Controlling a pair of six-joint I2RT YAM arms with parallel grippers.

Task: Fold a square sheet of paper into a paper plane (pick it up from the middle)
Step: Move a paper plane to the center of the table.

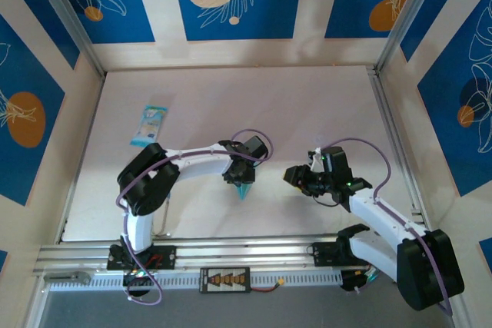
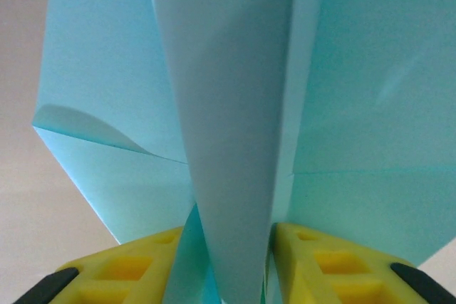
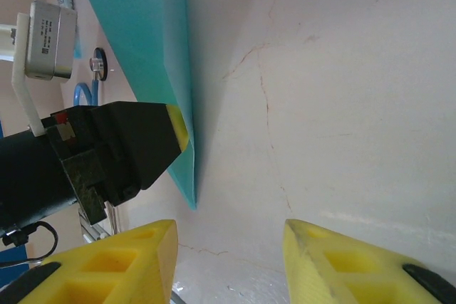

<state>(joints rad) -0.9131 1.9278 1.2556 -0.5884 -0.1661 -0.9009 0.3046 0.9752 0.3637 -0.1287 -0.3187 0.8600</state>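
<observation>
The paper plane [image 1: 244, 189] is a folded light-blue dart with a centre crease, lying about level on the white table [image 1: 231, 105], its point toward the near edge. My left gripper [image 1: 237, 178] is shut on it from above. In the left wrist view its centre fold [image 2: 235, 140] rises between the yellow fingers [image 2: 135, 265], wings spreading to both sides. The right wrist view shows the plane [image 3: 153, 40] edge-on, with the left gripper's pad [image 3: 178, 133] against it. My right gripper [image 1: 296, 177] stands a short way to the plane's right, open [image 3: 231, 247], nothing between its fingers.
A small blue-and-white printed packet [image 1: 149, 124] lies at the far left of the table. An aluminium rail [image 1: 231, 250] runs along the near edge by the arm bases. Patterned blue walls enclose the table on three sides.
</observation>
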